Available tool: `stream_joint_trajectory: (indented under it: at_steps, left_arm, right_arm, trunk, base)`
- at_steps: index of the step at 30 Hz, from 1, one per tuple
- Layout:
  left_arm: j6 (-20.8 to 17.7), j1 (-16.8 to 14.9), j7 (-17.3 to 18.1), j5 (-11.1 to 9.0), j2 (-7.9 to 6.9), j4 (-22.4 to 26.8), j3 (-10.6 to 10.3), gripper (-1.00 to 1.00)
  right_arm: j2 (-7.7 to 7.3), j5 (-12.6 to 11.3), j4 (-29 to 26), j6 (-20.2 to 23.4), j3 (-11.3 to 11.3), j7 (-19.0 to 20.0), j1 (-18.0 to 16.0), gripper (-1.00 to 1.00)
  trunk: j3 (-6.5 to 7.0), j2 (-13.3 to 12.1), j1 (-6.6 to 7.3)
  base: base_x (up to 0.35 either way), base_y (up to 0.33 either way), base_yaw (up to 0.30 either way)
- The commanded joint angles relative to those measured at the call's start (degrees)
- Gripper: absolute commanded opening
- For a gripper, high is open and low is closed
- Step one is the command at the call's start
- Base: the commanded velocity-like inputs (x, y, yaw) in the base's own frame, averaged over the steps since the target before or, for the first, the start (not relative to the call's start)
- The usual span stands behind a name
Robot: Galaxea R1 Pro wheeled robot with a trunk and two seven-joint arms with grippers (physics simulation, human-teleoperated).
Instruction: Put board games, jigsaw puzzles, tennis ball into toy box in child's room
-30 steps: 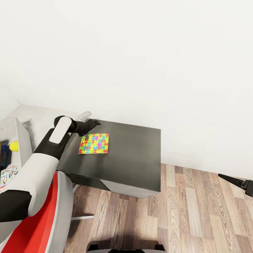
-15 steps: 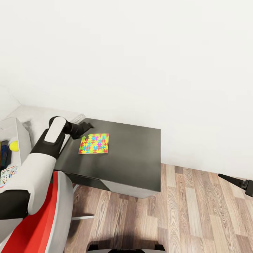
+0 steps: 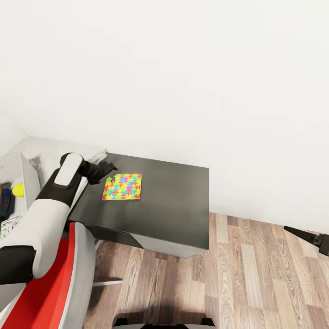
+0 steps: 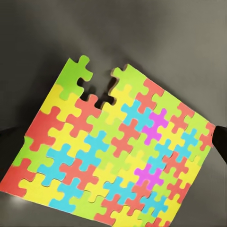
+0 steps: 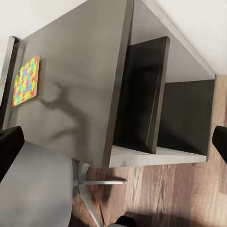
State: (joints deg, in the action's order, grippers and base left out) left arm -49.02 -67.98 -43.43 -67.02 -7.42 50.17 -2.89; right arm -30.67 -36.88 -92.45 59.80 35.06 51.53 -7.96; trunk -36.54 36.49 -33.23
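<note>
1. Your left arm (image 3: 43, 219) wears smooth white shells, with black sections at the joints.
2. Its forearm is black with a white oblong panel, ending in a black left end effector (image 3: 108, 168).
3. The chair (image 3: 55, 288) shows red with a grey edge.
4. Your right end effector (image 3: 315, 238) is black and tapered.

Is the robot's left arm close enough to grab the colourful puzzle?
Probably yes. The left tool sits beside the jigsaw puzzle on the dark table, with nothing between them.
</note>
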Motion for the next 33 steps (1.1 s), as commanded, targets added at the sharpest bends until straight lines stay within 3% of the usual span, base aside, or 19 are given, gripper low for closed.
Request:
stream_joint_trajectory:
  at_steps: [1, 18, 22, 28, 33]
  left_arm:
    - [0.1, 0.0, -0.6, -0.6, -0.13, 0.0, -0.2, 1.0]
    - [0.8, 0.0, 0.1, -0.6, -0.73, -1.1, -0.2, 1.0]
    - [0.9, 0.1, 2.0, -0.7, -1.18, -1.4, -0.2, 1.0]
    - [1.6, 0.4, 8.3, -0.2, -2.2, -1.7, -0.2, 1.0]
    - [2.2, 0.6, 11.2, 0.0, -2.74, -1.9, -0.2, 1.0]
  right_arm:
    - [-0.01, 0.2, 0.0, 0.2, 0.0, 0.3, 0.0, 1.0]
    - [-0.02, 0.2, 0.0, 0.2, 0.1, 0.4, 0.0, 1.0]
    - [-0.01, 0.2, 0.0, 0.2, 0.1, 0.5, 0.0, 1.0]
    - [-0.01, 0.2, 0.0, 0.2, 0.1, 0.5, 0.0, 1.0]
    - [-0.01, 0.2, 0.0, 0.2, 0.2, 0.5, 0.0, 1.0]
  trunk:
    - [-0.06, 0.1, -0.02]
    - [-0.07, 0.1, -0.02]
    - [-0.21, 0.1, -0.02]
    - [-0.6, 0.1, -0.02]
    - [-0.86, 0.1, -0.02]
  base:
    - [0.0, 0.0, 0.0]
    - [0.0, 0.0, 0.0]
    - [0.0, 0.0, 0.0]
    - [0.0, 0.0, 0.0]
    - [0.0, 0.0, 0.0]
